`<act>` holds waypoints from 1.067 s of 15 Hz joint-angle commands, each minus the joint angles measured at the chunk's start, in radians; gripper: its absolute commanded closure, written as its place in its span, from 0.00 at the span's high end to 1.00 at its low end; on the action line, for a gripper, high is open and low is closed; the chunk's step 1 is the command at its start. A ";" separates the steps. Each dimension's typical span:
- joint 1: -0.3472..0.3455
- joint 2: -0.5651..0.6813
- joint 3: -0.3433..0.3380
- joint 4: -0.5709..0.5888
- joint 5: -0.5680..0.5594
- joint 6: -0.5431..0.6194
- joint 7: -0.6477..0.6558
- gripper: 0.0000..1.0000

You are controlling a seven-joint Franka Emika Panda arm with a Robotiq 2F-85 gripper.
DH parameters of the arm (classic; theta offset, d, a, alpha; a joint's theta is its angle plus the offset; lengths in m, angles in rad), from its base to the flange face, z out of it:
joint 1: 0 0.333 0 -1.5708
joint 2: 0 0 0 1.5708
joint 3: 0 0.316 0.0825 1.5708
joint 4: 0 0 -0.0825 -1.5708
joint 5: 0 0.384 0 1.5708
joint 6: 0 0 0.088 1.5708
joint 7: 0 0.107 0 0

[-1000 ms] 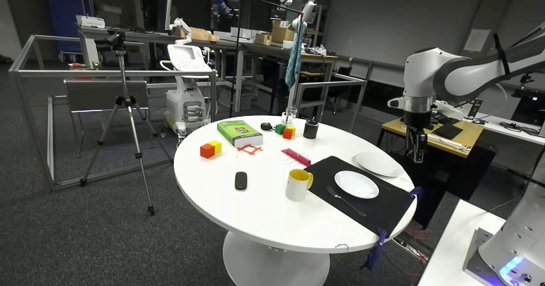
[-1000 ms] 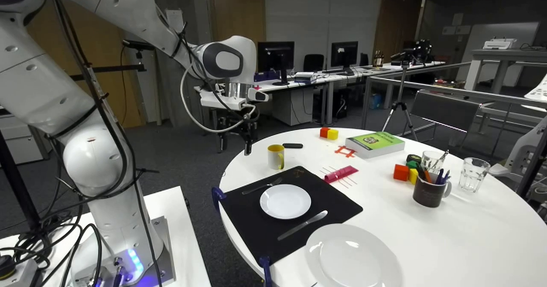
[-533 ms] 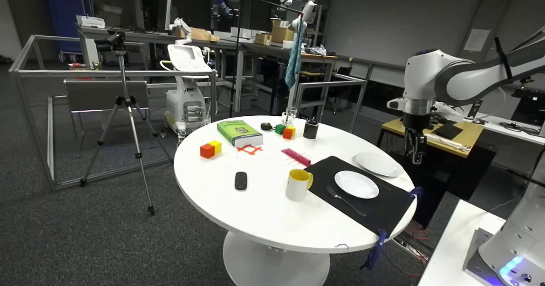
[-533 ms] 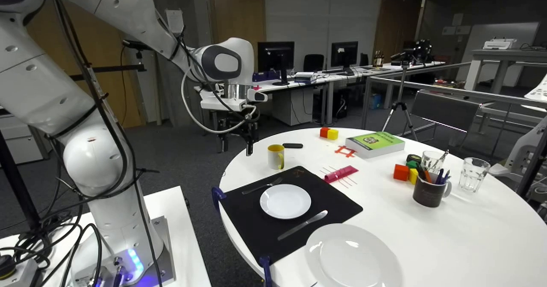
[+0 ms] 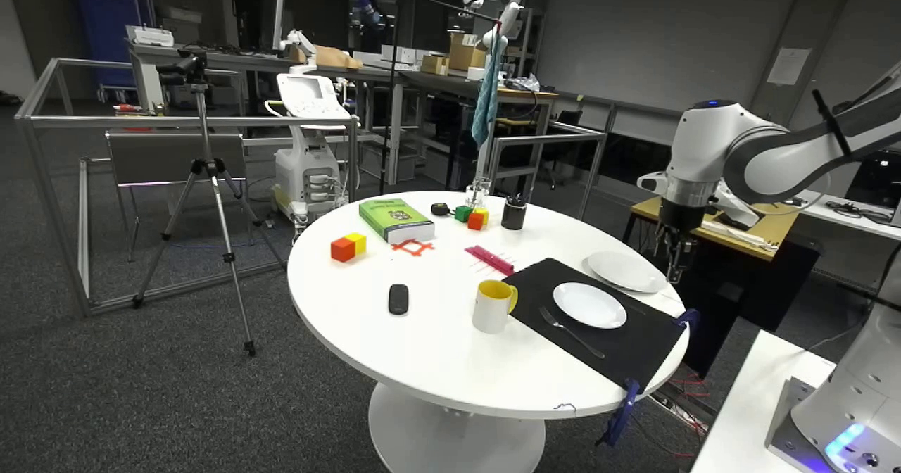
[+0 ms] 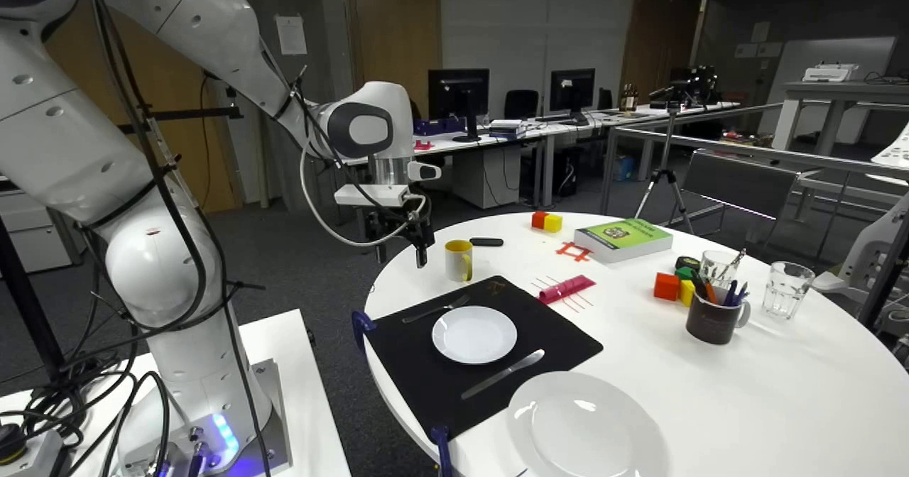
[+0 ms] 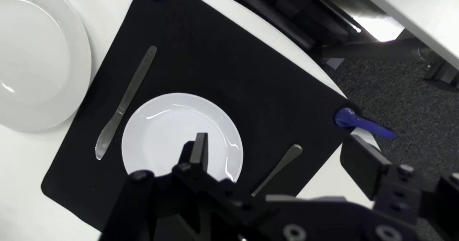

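Note:
Held in the air by the table edge, my gripper [image 6: 402, 255] has its two fingers spread wide with nothing between them. In the wrist view the gripper [image 7: 281, 155] looks down on a black placemat [image 7: 229, 65]. One finger [image 7: 199, 149] overlaps the small white plate [image 7: 154, 137] in that picture. Between the fingers shows a fork's handle [image 7: 279, 167]; its tines are hidden behind the gripper. A knife [image 7: 125, 103] lies across the plate from the fork. The white mug with yellow inside [image 6: 456, 260] stands upright beyond the mat. The gripper touches none of these.
Blue clamps [image 7: 346, 117] pin the mat at the edge. A large white plate [image 6: 586, 427] sits beside it. Farther off are a green book [image 5: 395, 219], a dark handset [image 5: 398, 299], a pink strip [image 5: 490, 260], a red cube [image 6: 666, 287], a pen mug [image 6: 712, 321] and a glass [image 6: 788, 289].
The arm has come lower and the gripper has shifted inward over the table edge, with the wrist tilting slightly. Its fingers stay apart. Objects on the table have not moved.

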 commanded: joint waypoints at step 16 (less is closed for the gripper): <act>-0.109 0.287 0.270 0.032 -0.666 0.304 0.861 1.00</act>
